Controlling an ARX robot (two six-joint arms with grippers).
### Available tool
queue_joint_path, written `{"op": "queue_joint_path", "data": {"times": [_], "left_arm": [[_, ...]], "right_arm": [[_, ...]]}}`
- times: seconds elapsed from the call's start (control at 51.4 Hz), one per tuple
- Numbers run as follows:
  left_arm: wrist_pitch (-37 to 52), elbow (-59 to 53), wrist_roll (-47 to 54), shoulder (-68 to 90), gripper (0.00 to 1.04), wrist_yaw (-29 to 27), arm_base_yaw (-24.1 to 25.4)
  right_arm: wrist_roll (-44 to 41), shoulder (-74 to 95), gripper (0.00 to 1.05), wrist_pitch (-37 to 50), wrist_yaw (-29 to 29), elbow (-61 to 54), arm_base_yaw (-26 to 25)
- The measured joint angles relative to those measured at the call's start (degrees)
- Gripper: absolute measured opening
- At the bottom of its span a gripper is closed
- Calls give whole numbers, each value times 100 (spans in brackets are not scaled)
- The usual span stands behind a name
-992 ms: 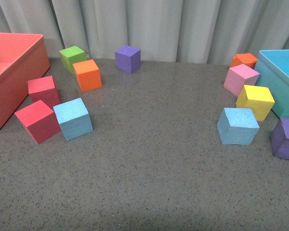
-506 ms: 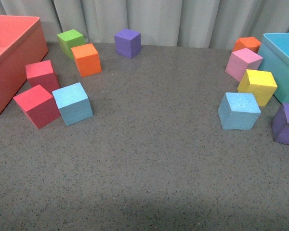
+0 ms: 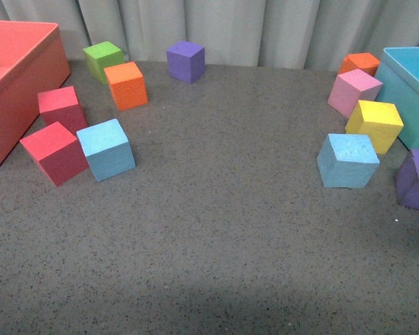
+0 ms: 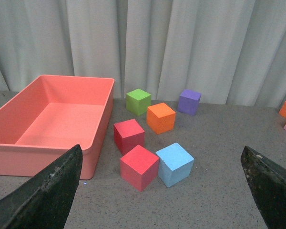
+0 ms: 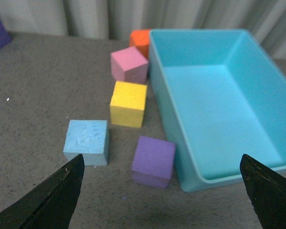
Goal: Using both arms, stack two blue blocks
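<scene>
Left blue block (image 3: 106, 149): flat on the grey worktop (image 3: 223, 237), one side touching a red cube (image 3: 54, 152), near the red bin (image 3: 35, 91). Right blue block (image 3: 347, 160): flat on the same worktop, well apart from the first, just beside a yellow cube (image 3: 374, 124), with a purple cube (image 3: 416, 179) near it and the turquoise bin (image 3: 401, 98) beyond. Left claw (image 4: 161, 148): jaws spread wide, holding nothing, raised well short of the left group of cubes. Right claw (image 5: 161, 155): jaws spread wide, holding nothing, raised short of the right group.
</scene>
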Motion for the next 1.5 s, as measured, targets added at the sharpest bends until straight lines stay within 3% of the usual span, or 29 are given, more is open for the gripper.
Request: {"op": "queue_joint_path", "data": {"times": [0.195,0.37,0.525,0.914,1.245,1.498], "left_arm": [[0,0,0,0,98,2,0],[0,0,0,0,98,0,0],[0,0,0,0,98,0,0],[0,0,0,0,98,0,0],[0,0,0,0,98,0,0],[0,0,0,0,98,0,0]], "right_arm": [[721,2387,95,-988,-424,1829,444],[1217,4052,95,-2393,-369,3585,752],[1419,4966,95,-3276,-140,4454,780],[1523,6201,95,-3871,-103,5641,789],[1532,6526,56,-4221,-68,5897,789],[1556,6470,49,-4151,-280,5895,872]]}}
